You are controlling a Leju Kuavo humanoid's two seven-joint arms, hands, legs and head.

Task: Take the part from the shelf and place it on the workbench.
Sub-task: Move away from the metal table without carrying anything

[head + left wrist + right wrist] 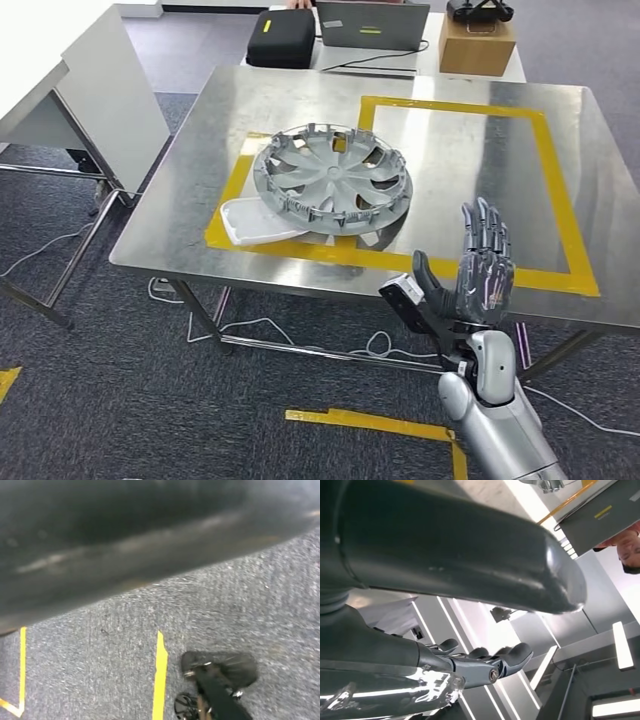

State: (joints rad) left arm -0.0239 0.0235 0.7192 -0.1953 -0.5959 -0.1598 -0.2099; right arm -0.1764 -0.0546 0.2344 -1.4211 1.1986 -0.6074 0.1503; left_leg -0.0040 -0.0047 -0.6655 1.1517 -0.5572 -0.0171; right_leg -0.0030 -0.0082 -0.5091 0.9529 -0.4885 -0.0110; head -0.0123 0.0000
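Head view: grey wheel-cover part [333,180] lies at frame centre on the steel desk [468,170], overlapping yellow tape [562,210]. Right hand [483,270], lower right, fingers spread, holds nothing. Left hand's state cannot be told.

The right robot hand [483,270] has dark grey, segmented fingers [487,232] with a purplish sheen on the palm side and a thick dark thumb [426,275]. A small black box with a pale face [404,297] sits on a dark bracket just beside the thumb's base. Below the robot hand, a rounded silver wrist shell [494,365] joins a smooth silver forearm [502,435], with a silver ball-shaped joint [454,392] beside the shell. In the right wrist view, the thumb [471,550] is glossy grey, and a small screw [494,675] fastens a silver finger link.
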